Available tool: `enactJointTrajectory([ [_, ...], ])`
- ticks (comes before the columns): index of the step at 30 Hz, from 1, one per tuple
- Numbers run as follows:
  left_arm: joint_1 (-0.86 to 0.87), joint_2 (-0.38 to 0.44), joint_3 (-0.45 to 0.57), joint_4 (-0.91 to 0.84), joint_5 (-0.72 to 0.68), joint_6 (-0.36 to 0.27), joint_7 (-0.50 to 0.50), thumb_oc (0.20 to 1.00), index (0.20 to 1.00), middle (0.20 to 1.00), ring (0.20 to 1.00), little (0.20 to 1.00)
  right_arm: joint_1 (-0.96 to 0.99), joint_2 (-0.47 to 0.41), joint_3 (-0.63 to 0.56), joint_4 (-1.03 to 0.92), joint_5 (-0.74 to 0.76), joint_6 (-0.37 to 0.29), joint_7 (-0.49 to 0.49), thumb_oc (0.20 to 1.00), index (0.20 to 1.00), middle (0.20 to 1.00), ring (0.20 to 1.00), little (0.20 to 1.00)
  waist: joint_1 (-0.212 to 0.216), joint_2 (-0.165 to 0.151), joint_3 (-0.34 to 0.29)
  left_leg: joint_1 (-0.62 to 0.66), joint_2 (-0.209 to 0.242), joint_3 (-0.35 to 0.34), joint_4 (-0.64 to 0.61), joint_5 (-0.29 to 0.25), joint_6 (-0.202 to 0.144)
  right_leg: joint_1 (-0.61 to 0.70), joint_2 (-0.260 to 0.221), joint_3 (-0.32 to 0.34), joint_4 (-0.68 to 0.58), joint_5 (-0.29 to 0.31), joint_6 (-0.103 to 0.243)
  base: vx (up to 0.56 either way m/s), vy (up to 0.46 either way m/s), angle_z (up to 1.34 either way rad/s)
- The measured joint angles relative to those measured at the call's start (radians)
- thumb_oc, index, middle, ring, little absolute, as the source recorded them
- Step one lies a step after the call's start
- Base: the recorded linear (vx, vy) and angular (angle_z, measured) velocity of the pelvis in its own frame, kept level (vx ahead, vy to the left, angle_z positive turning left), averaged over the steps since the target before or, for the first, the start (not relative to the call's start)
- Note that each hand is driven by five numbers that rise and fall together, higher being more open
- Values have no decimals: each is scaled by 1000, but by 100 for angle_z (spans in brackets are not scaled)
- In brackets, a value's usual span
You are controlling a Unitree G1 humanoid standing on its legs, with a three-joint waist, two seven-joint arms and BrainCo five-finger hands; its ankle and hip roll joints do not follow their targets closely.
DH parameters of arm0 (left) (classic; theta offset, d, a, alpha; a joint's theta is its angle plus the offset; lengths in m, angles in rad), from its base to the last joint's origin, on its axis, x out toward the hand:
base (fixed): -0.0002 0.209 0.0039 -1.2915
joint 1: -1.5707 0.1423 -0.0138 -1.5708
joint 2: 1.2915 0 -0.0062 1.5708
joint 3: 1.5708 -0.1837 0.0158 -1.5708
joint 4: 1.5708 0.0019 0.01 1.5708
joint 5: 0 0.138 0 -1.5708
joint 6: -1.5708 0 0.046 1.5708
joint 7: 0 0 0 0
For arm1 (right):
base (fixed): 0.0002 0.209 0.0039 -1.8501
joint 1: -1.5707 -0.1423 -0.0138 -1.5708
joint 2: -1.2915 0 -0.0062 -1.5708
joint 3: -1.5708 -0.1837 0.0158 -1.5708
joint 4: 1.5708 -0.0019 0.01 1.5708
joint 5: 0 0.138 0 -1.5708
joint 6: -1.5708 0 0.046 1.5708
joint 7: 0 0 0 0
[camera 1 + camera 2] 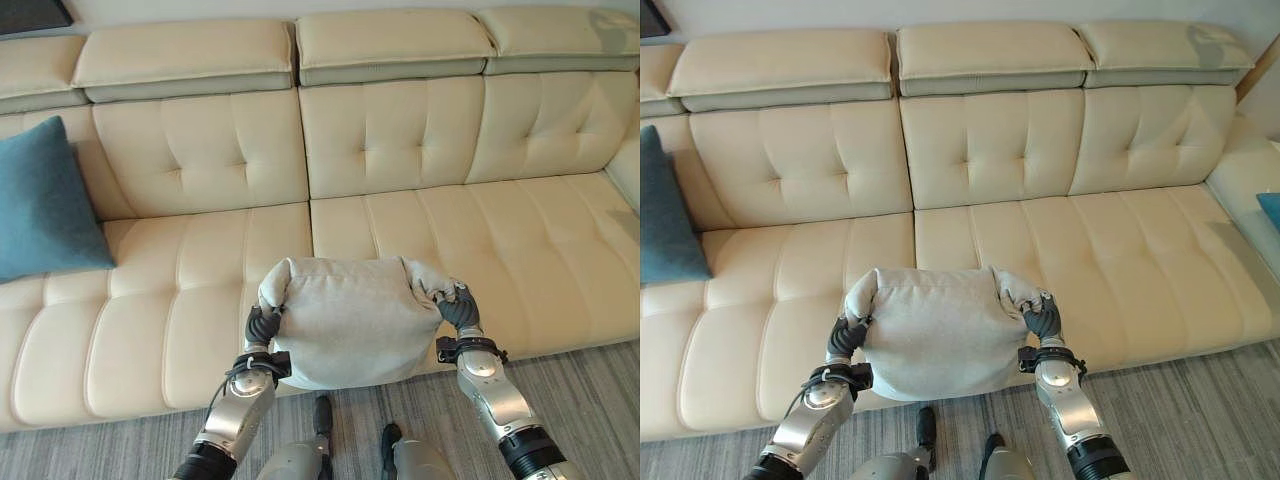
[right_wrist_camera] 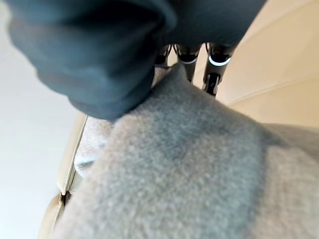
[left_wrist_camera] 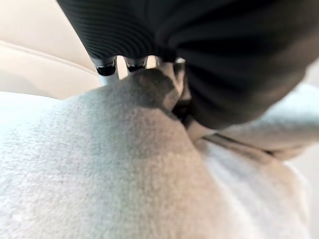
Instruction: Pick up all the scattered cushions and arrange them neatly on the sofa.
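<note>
Both hands grip a grey cushion point(image 1: 350, 322) between them, the left hand point(image 1: 262, 327) pinching one upper corner, the right hand point(image 1: 459, 312) the other. Beyond the fingers lies the cream sofa point(image 1: 400, 150); a blue cushion point(image 1: 45, 200) leans far left.

I log: grey cushion point(image 1: 350, 320), matt fuzzy cloth; sofa point(image 1: 480, 240), smooth cream leather with slight sheen; teal cushion point(image 1: 45, 205), matt woven cloth.
</note>
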Motion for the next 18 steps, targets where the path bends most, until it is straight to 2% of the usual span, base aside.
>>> enactJointTrajectory([
  [2, -18, 4, 21, 1, 0, 0, 1, 200, 200, 200, 200, 200, -31, 7, 6, 3, 0, 1, 1, 200, 200, 200, 200, 200, 7, -6, 2, -3, 8, 5, -1, -7, -5, -20, 11, 4, -123, 12, -10, 78, -43, -16],
  [3, -20, 6, 40, 2, 0, 0, 4, 200, 200, 200, 200, 200, -53, 10, 20, 12, 0, 4, 2, 200, 200, 200, 200, 200, 8, -10, 1, -4, 14, 12, -1, -9, -8, -22, 23, 8, -229, 64, 3, 144, -50, -9],
  [4, -22, 12, 45, 1, 0, 0, 8, 200, 200, 200, 200, 200, -53, 11, 37, 11, 0, 4, 0, 200, 200, 200, 200, 200, 4, -22, 1, 4, 10, 5, -2, -19, -21, 1, 24, 14, -310, 138, 0, 179, -50, 10],
  [5, -18, 14, 48, 1, 0, 0, 9, 200, 200, 200, 200, 200, -45, 16, 40, 12, 1, 5, -1, 200, 200, 200, 200, 200, 2, -35, -2, 15, 2, -4, -2, -29, -39, 21, 21, 19, -341, 186, -7, 167, -58, 24],
  [6, -8, 12, 48, 0, 1, 0, 13, 200, 200, 200, 200, 200, -40, 25, 47, 21, 1, 6, -1, 200, 200, 200, 200, 200, 6, -52, -9, 31, 1, -9, -3, -39, -53, 58, 22, 26, -389, 268, -27, 163, -61, 17],
  [7, 2, 12, 49, -3, 1, 0, 18, 200, 200, 200, 200, 200, -40, 24, 58, 23, 1, 8, -2, 200, 200, 200, 200, 200, 6, -56, -17, 34, 6, -13, -8, -41, -60, 86, 34, 24, -442, 299, -41, 148, -59, 3],
  [10, 4, -4, 72, -11, 2, 0, 22, 200, 200, 200, 200, 200, -52, 18, 70, 20, 1, 8, -7, 200, 200, 200, 200, 200, 7, -57, -24, 29, 32, -33, -8, -45, -77, 102, 61, 0, -474, 317, -55, 133, -55, 13],
  [13, -19, -30, 73, -11, -2, 0, 46, 200, 200, 200, 200, 200, -80, 18, 76, 17, 3, 8, -34, 200, 200, 200, 200, 200, 3, -57, -27, 15, 50, -55, -8, -42, -86, 101, 78, -21, -473, 310, -67, 64, -32, 20],
  [18, -69, -41, 73, -9, -4, 0, 106, 200, 200, 200, 200, 200, -176, 18, 80, 19, 22, 11, -76, 200, 200, 200, 200, 200, 4, -56, -27, 12, 63, -67, -2, -25, -99, 99, 93, -31, -473, 314, -92, 48, -29, 6],
])
